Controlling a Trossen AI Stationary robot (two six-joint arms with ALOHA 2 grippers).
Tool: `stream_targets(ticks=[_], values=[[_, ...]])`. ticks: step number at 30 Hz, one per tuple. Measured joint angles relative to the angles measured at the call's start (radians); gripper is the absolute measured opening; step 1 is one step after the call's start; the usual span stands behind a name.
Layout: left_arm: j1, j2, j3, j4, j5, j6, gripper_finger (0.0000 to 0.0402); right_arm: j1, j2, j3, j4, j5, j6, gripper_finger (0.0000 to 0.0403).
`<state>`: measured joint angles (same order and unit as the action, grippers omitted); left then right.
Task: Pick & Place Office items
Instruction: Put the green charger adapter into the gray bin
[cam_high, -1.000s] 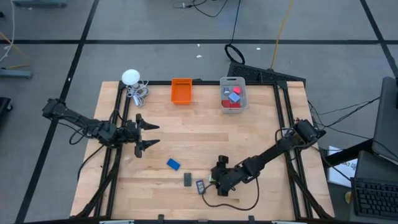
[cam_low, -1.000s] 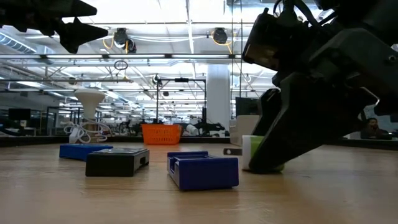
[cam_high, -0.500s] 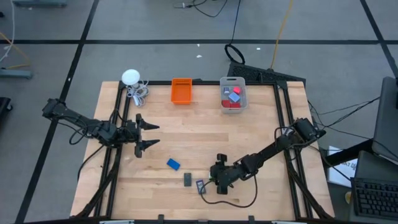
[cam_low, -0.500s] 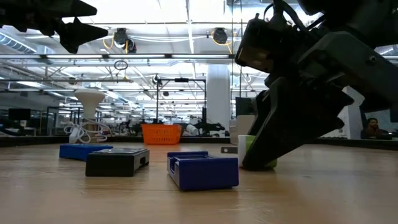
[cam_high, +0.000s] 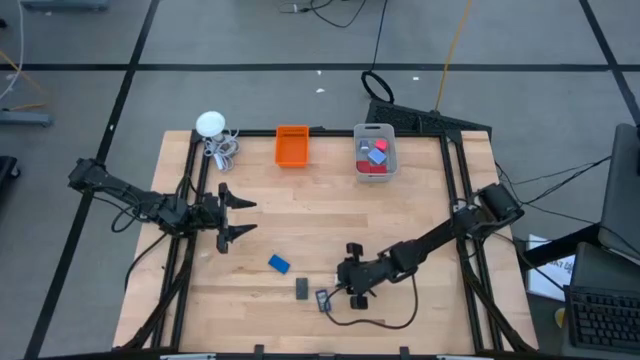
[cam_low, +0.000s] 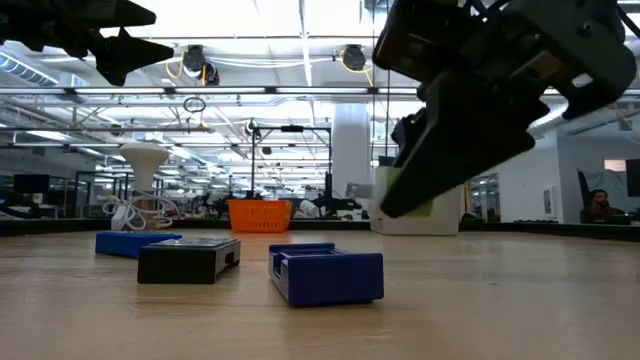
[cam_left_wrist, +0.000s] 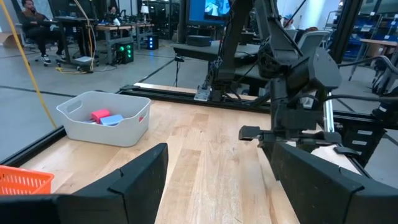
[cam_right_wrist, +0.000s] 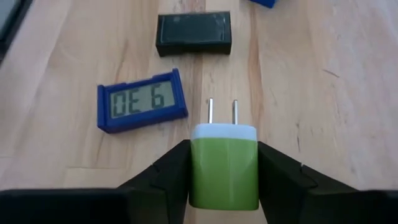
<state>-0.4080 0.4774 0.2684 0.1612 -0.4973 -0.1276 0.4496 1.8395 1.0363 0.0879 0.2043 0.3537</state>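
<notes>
Green plug adapter (cam_right_wrist: 224, 167) with white face and two prongs sits clamped between right gripper (cam_right_wrist: 224, 174) fingers, lifted clear of table (cam_high: 330, 225) at near centre. Just left of it on wood: blue clock with LCD (cam_right_wrist: 142, 100), black block (cam_right_wrist: 193, 33) beside that, blue block (cam_high: 278, 264) farther left. Grey bin (cam_high: 375, 152) at far edge holds red and blue pieces; orange bin (cam_high: 291, 146) to its left. Left gripper (cam_high: 236, 216) hovers over left side, fingers spread, empty.
</notes>
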Motion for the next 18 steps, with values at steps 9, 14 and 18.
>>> stream_targets(ticks=[9,14,18], values=[[0.0,0.0,0.0,0.0,0.0,0.0,0.0292,-0.009,-0.057,-0.022,0.043,0.01,-0.036,0.0129],[0.0,0.0,0.0,-0.001,0.0,0.0,0.0292,-0.036,-0.102,-0.132,0.291,0.005,-0.056,0.0138],[0.0,0.0,0.0,-0.004,0.0,0.0,0.0292,-0.059,-0.164,-0.239,0.402,0.004,-0.054,0.0134]])
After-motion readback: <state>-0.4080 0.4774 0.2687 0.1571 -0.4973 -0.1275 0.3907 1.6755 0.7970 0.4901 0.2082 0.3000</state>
